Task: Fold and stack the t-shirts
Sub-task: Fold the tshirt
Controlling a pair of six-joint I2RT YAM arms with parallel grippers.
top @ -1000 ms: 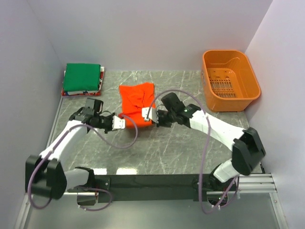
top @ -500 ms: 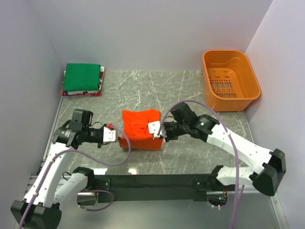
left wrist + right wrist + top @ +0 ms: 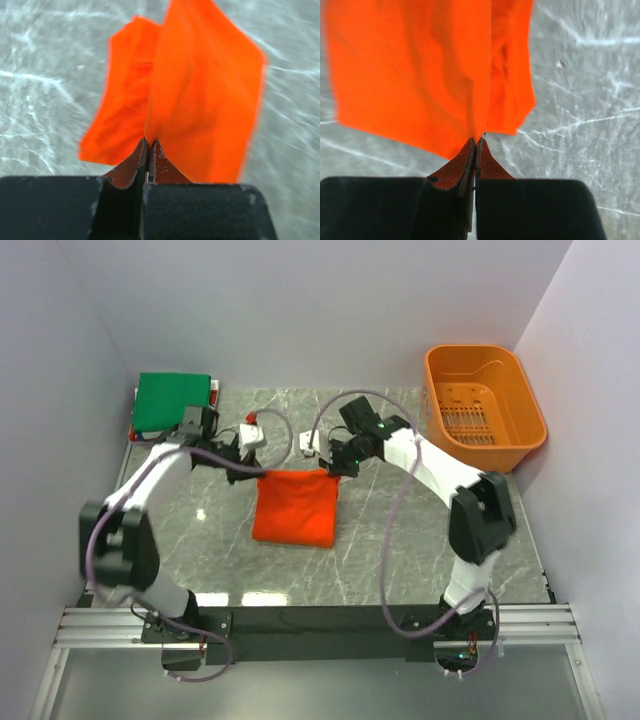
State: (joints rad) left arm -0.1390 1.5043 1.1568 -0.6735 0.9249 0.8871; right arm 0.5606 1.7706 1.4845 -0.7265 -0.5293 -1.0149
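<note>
The bright orange-red t-shirt (image 3: 294,508) hangs folded between both grippers above the middle of the table. My left gripper (image 3: 260,472) is shut on its top left corner, and my right gripper (image 3: 334,470) is shut on its top right corner. In the left wrist view the cloth (image 3: 200,95) hangs down from the closed left gripper (image 3: 149,142). The right wrist view shows the same cloth (image 3: 415,75) pinched in the right gripper (image 3: 476,141). A folded green shirt (image 3: 172,403) tops a stack of thinner white and red ones at the back left corner.
A rigid orange plastic basket (image 3: 484,408) stands at the back right. Grey marble tabletop (image 3: 400,530) lies under the hanging shirt. Walls close in the left, back and right sides. A black rail (image 3: 320,620) runs along the near edge.
Both grippers have lifted the orange-red shirt off the table and carried it toward the back. It now hangs down between them instead of trailing toward the back.
</note>
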